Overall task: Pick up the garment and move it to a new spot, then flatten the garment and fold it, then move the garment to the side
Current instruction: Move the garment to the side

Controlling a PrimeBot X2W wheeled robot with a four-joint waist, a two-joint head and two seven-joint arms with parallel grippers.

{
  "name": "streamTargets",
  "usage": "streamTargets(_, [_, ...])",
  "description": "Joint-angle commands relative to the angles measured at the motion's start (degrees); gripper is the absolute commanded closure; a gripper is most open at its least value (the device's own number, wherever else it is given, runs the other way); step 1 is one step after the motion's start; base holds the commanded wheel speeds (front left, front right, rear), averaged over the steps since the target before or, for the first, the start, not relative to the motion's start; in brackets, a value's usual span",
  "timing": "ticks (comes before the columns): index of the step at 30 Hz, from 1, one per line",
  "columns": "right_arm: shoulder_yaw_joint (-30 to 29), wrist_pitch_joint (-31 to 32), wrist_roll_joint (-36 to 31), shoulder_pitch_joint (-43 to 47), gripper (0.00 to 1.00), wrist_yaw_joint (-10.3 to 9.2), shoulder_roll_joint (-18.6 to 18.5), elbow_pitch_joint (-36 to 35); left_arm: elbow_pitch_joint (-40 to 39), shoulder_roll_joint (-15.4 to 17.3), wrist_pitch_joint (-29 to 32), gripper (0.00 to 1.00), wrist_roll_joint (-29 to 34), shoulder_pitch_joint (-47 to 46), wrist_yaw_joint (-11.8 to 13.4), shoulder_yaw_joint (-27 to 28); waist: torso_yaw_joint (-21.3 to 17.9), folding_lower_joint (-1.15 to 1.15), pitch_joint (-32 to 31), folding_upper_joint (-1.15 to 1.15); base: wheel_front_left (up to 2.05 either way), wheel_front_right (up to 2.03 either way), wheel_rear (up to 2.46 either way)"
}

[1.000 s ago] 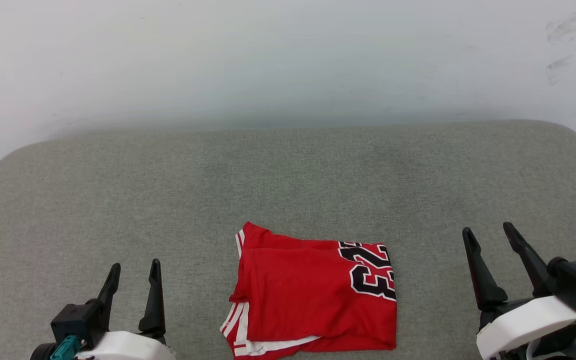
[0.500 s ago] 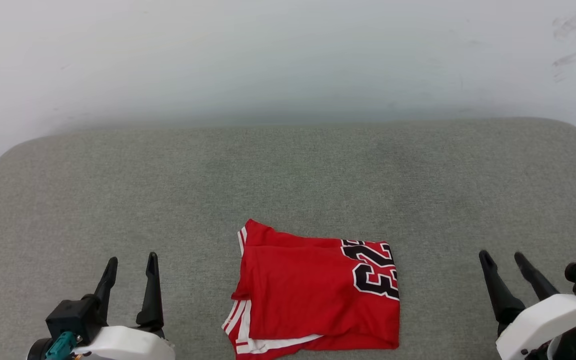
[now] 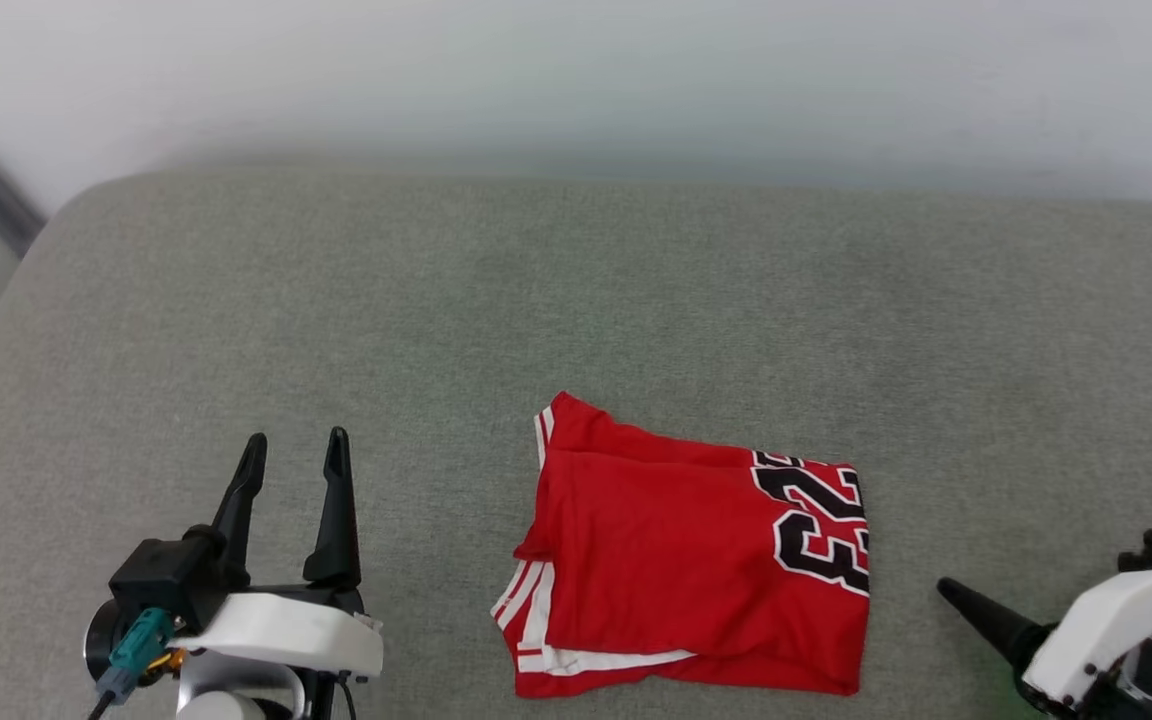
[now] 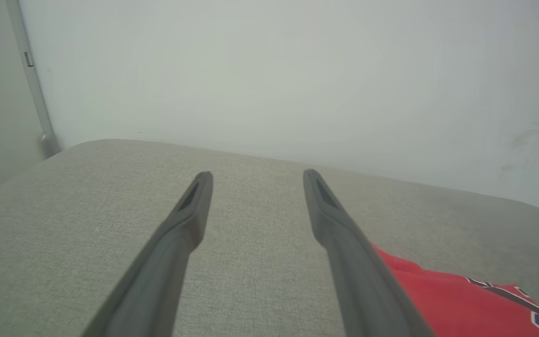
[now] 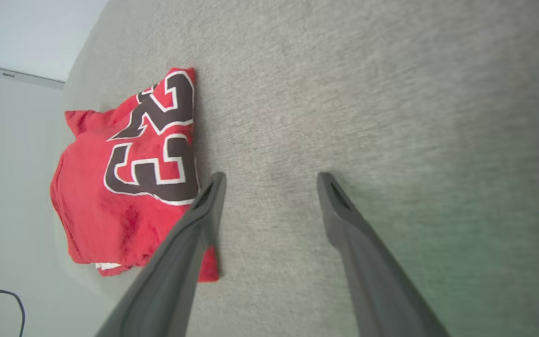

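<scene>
Fingers of left gripper and right gripper apart, garment between, untouched

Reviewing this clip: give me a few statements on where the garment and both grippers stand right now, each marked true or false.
1. The garment lies folded on the grey cushion. True.
2. The left gripper is shut on the garment. False: its fingers are spread, over bare cushion to the garment's left.
3. A black-and-white number shows at the garment's right end. True.
4. The right gripper holds a corner of the garment. False: its fingers are open and empty, beside the garment.
</scene>
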Motion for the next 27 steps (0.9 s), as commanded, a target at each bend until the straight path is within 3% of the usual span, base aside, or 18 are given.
streamTargets(1, [0.10,0.92,3.32,-2.11,0.00,0.00,1.25,1.95,0.42,-0.46,-0.25,0.00,0.49,-1.42,-0.53,0.33,2.49,0.00,2.46,0.00,0.00,0.00,0.00])
streamTargets(10, [5.03,4.23,15.39,-6.81,0.00,-0.06,3.56,11.70,1.66,-1.79,-0.24,0.00,1.79,-3.07,-2.10,1.03,5.00,0.00,5.02,0.00,0.00,0.00,0.00])
streamTargets(11, [5.85,4.65,16.26,-7.05,0.07,-0.06,3.61,12.28,1.71,-1.89,-0.25,0.00,1.92,-3.22,-2.18,1.19,5.09,0.00,5.11,0.00,0.00,0.00,0.00])
streamTargets(12, [6.53,4.44,16.73,-7.45,0.60,-0.06,3.40,12.34,1.80,-1.91,-0.24,0.00,1.99,-3.29,-2.37,1.29,5.18,0.00,5.25,0.00,0.00,0.00,0.00])
streamTargets(13, [7.21,4.34,17.31,-7.69,1.00,-0.06,3.07,12.37,1.90,-2.01,-0.24,0.00,2.12,-3.36,-2.49,1.42,5.23,0.00,5.34,0.00,0.00,0.00,0.00])
streamTargets(20, [12.58,1.25,16.75,-9.82,1.00,-0.01,-1.36,8.50,2.77,-2.46,-0.24,0.00,2.86,-2.31,-2.79,1.96,3.84,0.00,3.40,0.00,0.00,0.00,0.00])
streamTargets(27, [21.13,-3.42,4.18,-10.65,1.00,-0.01,-8.03,6.25,2.81,-1.79,-0.23,0.00,2.68,-0.34,-2.78,2.44,-1.13,0.00,-0.39,0.00,0.00,0.00,0.00])
